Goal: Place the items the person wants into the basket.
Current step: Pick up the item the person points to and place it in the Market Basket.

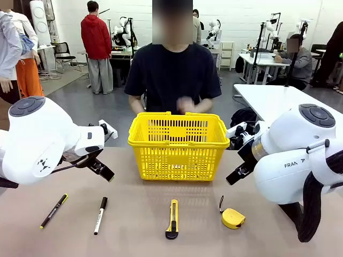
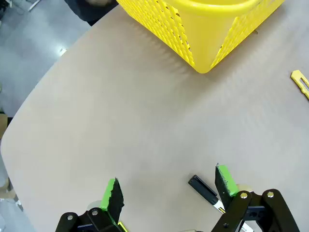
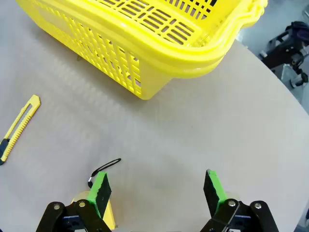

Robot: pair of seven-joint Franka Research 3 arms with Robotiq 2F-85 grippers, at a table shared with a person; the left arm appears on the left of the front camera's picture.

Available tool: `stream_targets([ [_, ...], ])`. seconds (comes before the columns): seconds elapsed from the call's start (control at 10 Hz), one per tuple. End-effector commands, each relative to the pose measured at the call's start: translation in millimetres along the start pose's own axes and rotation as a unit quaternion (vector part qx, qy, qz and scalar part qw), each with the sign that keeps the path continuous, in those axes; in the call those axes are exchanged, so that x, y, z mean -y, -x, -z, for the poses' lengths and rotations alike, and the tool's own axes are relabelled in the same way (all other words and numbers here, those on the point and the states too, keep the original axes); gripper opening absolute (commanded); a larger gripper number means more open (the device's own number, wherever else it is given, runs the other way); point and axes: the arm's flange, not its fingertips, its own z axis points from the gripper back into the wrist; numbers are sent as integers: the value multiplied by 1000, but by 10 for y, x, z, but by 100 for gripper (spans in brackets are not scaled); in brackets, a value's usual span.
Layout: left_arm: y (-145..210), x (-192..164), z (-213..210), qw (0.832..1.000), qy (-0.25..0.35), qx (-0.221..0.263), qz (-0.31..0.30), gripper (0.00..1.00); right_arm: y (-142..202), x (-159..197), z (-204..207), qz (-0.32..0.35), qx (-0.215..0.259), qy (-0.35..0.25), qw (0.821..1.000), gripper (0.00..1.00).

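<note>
The left gripper (image 2: 169, 182) and right gripper (image 3: 155, 179) are hanging agape, empty. The slotted plastic basket (image 3: 120, 63) is sitting just ahead.

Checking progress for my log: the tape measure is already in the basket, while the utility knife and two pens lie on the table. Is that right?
No. The tape measure is not in the basket; the front view shows it on the table, right of the utility knife. The knife and two pens do lie on the table.
</note>
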Motion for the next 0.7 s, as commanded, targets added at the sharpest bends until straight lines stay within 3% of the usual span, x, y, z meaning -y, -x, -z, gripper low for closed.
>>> stream_targets([
  [0.0,0,0,0,1000,0,0,0,100,0,0,0,0,0,0,1000,100],
  [0.6,0,0,0,1000,0,0,0,100,0,0,0,0,0,0,1000,100],
])
